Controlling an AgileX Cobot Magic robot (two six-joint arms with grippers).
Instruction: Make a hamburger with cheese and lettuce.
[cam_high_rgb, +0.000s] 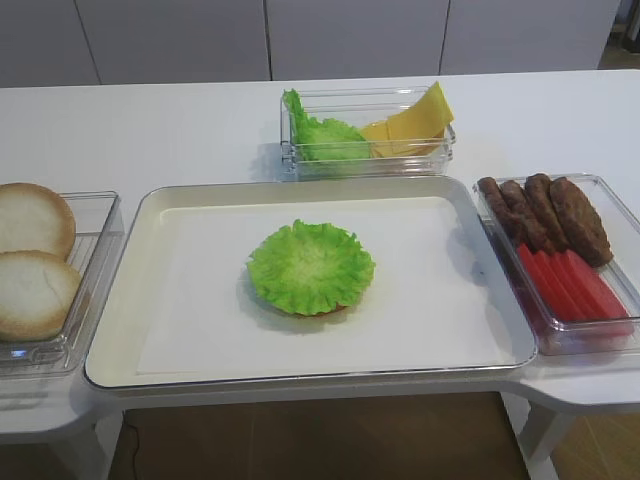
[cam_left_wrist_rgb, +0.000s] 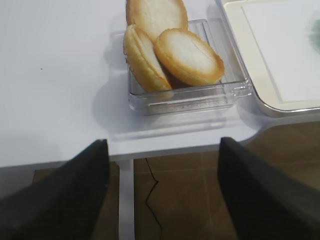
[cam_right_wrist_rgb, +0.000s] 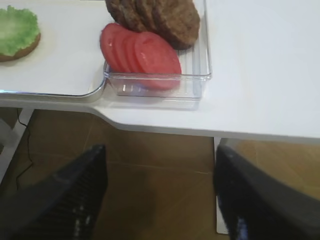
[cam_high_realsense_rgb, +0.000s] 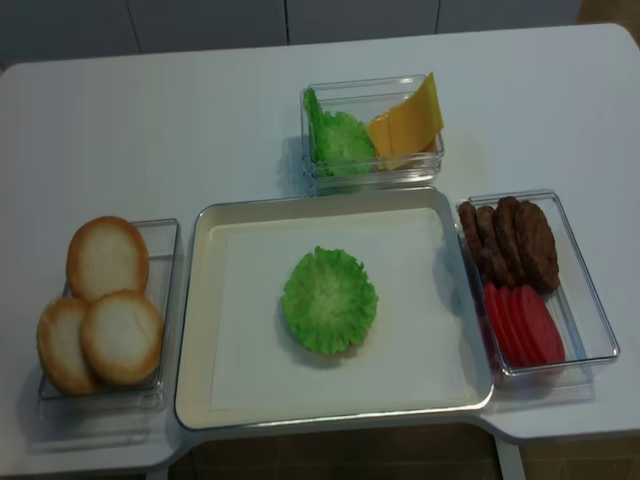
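Both end effectors hang above the level of the counter (cam_high_rgb: 180, 130), left end effector (cam_left_wrist_rgb: 162, 192) and right end effector (cam_right_wrist_rgb: 160, 195) each spread wide, holding nothing. On the tray (cam_high_realsense_rgb: 200, 330), lettuce (cam_high_realsense_rgb: 329, 299) covers the hamburger (cam_high_rgb: 310, 308); cheese (cam_high_realsense_rgb: 405, 122) stands in the rear bin (cam_high_realsense_rgb: 372, 178). No writing is legible.

I find the large cream rectangular tray (cam_high_realsense_rgb: 200, 330) at the table's centre, with the hamburger (cam_high_realsense_rgb: 329, 300) near its middle: a ruffled green lettuce leaf (cam_high_rgb: 311, 265) lies on top of the bun half. Behind the tray stands a clear plastic container (cam_high_realsense_rgb: 372, 178) holding more green lettuce (cam_high_realsense_rgb: 338, 138) on its left and yellow cheese slices (cam_high_realsense_rgb: 408, 120) on its right. Left of the tray, a clear plastic bin (cam_high_realsense_rgb: 160, 300) holds three round bun halves (cam_high_realsense_rgb: 100, 315). Right of the tray, another clear bin (cam_high_realsense_rgb: 585, 310) holds brown meat patties (cam_high_realsense_rgb: 510, 240) at the rear and red tomato slices (cam_high_realsense_rgb: 522, 325) in front.
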